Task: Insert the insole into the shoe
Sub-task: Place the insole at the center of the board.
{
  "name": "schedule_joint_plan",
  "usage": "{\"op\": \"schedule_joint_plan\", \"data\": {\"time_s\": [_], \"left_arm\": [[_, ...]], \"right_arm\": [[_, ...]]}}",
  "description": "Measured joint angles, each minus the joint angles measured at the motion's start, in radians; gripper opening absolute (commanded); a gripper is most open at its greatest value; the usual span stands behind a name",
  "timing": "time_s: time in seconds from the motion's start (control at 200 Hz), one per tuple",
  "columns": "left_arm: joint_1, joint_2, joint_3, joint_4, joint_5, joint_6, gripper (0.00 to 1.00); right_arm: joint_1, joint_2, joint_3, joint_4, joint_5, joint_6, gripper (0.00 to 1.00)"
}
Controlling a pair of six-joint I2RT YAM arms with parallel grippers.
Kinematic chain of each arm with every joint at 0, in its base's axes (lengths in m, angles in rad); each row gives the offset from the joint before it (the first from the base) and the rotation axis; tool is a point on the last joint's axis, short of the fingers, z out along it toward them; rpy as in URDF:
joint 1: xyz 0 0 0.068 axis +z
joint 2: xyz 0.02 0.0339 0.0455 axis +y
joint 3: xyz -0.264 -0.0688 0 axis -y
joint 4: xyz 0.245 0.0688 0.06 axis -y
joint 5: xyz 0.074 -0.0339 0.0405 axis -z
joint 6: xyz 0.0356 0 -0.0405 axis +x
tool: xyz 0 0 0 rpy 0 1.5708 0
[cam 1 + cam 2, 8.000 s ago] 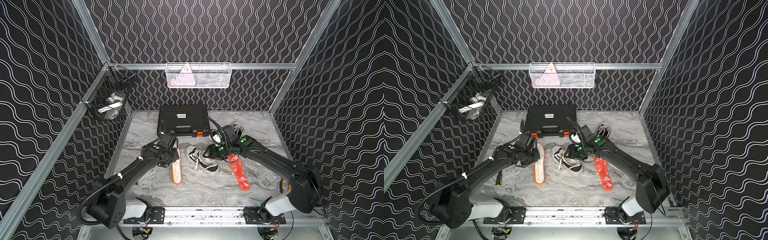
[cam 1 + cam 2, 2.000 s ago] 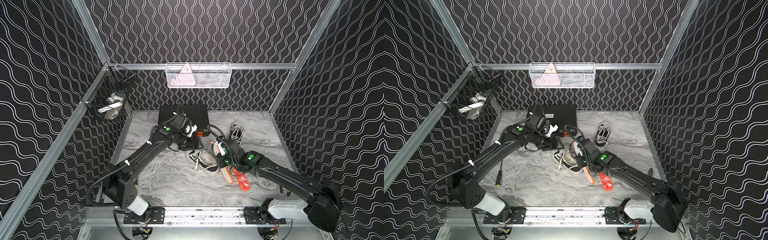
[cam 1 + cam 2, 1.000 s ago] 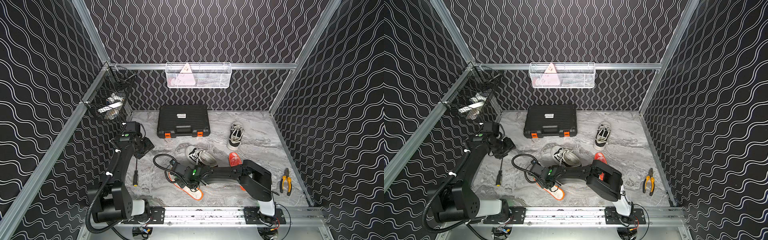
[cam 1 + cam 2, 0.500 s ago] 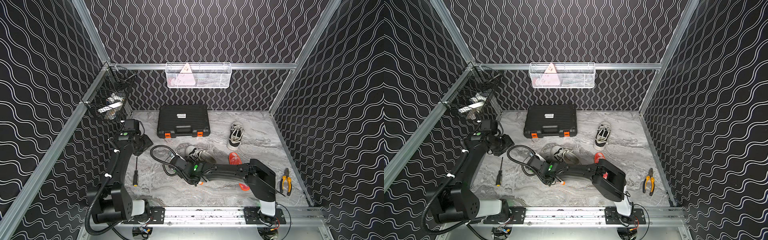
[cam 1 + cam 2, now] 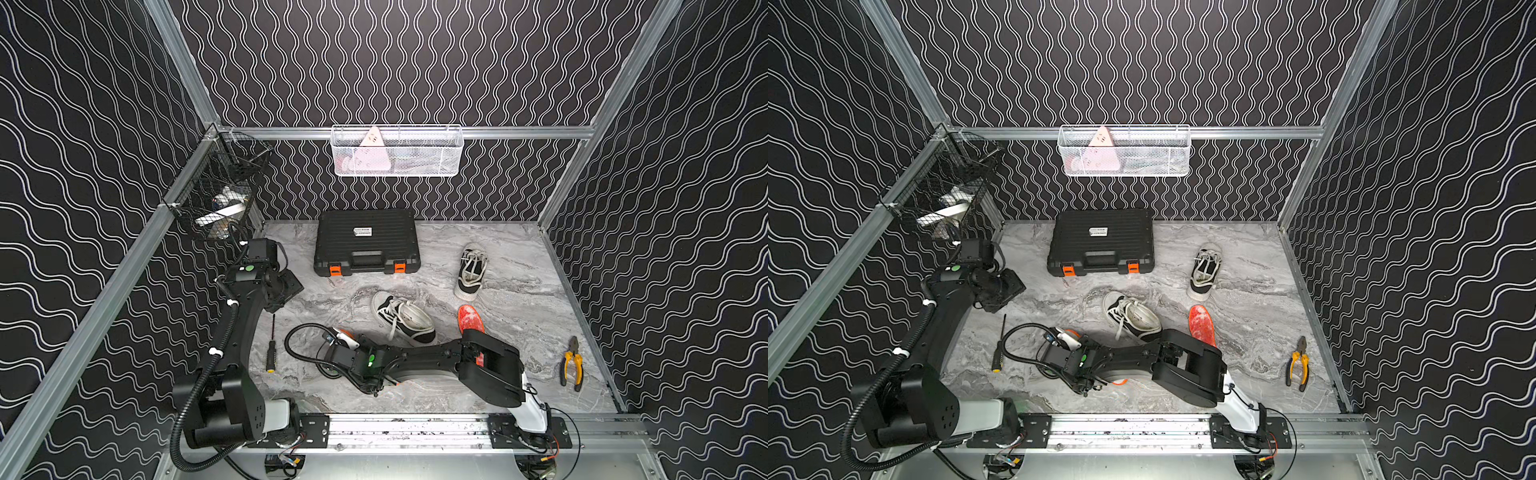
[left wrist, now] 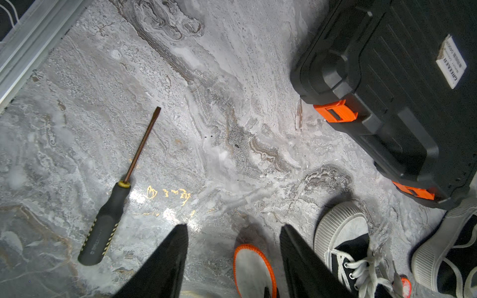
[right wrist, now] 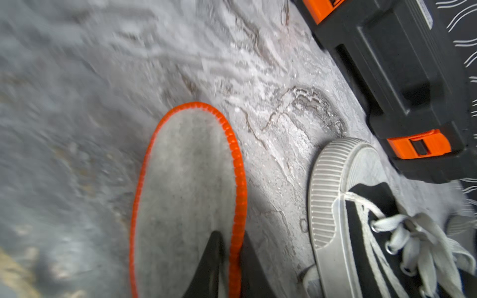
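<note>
The insole (image 7: 188, 180), grey with an orange rim, lies low over the table left of the shoe. My right gripper (image 7: 229, 240) is shut on its orange edge. In a top view only an orange sliver of the insole (image 5: 1071, 332) shows, since the right wrist (image 5: 370, 359) covers the rest. The shoe (image 5: 403, 318), a black and white sneaker, lies mid-table with its toe (image 7: 343, 165) toward the case. My left gripper (image 6: 232, 228) hangs open and empty near the left wall (image 5: 286, 291).
A black tool case (image 5: 365, 245) sits at the back. A second sneaker (image 5: 471, 270) and a second, orange insole (image 5: 469, 318) lie to the right. A screwdriver (image 5: 271, 349) lies front left and pliers (image 5: 571, 365) at the far right. Wire baskets hang on the walls.
Over two seconds the left arm pulled back from the shoe to the left wall and has stayed there. The right wrist swung left and toward the front over the insole, now mostly hidden beneath it.
</note>
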Motion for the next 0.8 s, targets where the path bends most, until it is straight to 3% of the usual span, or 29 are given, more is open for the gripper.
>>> {"op": "schedule_joint_plan", "data": {"time_s": [0.06,0.215,0.375,0.47,0.61,0.796], "left_arm": [[0.0,0.005,0.0,0.001,0.001,0.001,0.62],[0.0,0.006,-0.008,0.008,0.016,0.006,0.62],[-0.021,0.012,-0.051,0.01,0.038,0.023,0.62],[-0.098,0.026,-0.05,0.006,0.044,0.037,0.62],[-0.251,0.03,-0.017,-0.002,0.023,0.061,0.63],[-0.308,0.037,0.043,-0.018,0.004,0.084,0.63]], "right_arm": [[-0.008,-0.022,0.002,-0.007,-0.034,0.035,0.45],[-0.109,-0.159,-0.055,-0.046,-0.203,0.126,0.62],[-0.193,-0.299,-0.158,-0.061,-0.379,0.173,0.63],[-0.245,-0.379,-0.194,-0.123,-0.433,0.224,0.62],[-0.468,-0.587,-0.283,-0.227,-0.434,0.342,0.65],[-0.852,-0.721,-0.481,-0.36,-0.424,0.408,0.65]]}}
